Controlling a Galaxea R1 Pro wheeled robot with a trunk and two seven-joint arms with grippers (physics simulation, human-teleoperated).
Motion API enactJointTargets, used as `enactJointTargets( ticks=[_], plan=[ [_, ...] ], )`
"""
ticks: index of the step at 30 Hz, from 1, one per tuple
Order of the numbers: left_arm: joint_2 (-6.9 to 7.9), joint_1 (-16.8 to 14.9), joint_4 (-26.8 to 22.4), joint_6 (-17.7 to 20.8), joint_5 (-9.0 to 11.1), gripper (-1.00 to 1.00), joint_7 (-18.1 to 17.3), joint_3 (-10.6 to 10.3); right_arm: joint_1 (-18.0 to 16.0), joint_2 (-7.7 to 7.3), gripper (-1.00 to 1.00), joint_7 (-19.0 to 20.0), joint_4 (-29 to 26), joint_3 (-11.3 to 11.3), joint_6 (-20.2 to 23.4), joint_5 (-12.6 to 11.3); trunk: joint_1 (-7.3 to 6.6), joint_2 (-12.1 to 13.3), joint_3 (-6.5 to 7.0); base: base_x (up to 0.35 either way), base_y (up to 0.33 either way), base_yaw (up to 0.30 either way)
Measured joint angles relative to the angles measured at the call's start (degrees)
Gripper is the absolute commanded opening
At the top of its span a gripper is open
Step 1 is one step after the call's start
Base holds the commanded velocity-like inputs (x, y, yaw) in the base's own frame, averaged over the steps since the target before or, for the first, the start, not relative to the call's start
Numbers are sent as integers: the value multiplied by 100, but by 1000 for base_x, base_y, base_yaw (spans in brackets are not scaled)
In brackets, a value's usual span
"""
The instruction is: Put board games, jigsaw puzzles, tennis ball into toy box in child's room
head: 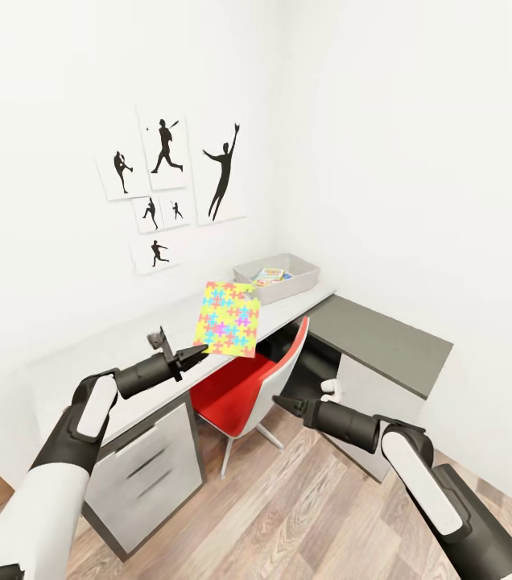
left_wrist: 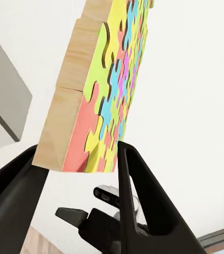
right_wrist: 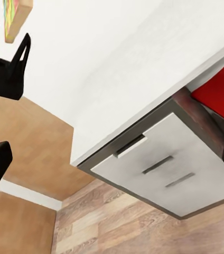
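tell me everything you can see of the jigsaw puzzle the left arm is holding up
The jigsaw puzzle is a flat squarish slab of interlocking yellow, pink, blue and green pieces on a pale wood-looking backing with a thick plain edge. It is lifted off the table, tilted nearly upright, above the red chair. The left tool pinches its lower corner between its black fingers; nothing else touches it.

jigsaw puzzle: top cut off by the left wrist picture's edge | toy box: printed boxes inside too small to name, perhaps board games | red chair: seat partly hidden under the surface | right gripper: fingers too dark and end-on to tell their gap
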Motion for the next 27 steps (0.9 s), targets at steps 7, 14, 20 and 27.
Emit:
enactJointTargets(
  ticks=[7,14,20,27],
  plan=[
    [64,8,0,-8,-4,-100,-57,0,0,-8,100,16,-17,-21,-11,-4,0,0,0,0,0,0],
    [77,67,0,-23,-6,-100,-70,45,0,-68,100,16,-304,-26,35,-34,0,0,0,0,0,0],
    [159,85,0,-19,2,-100,-67,73,4,-68,100,-97,-701,-854,864,-119,0,0,0,0,0,0],
    [184,87,1,-14,5,-100,-53,71,-875,-113,100,-668,-764,-2186,2143,-423,0,0,1,0,0,0]
  ],
)
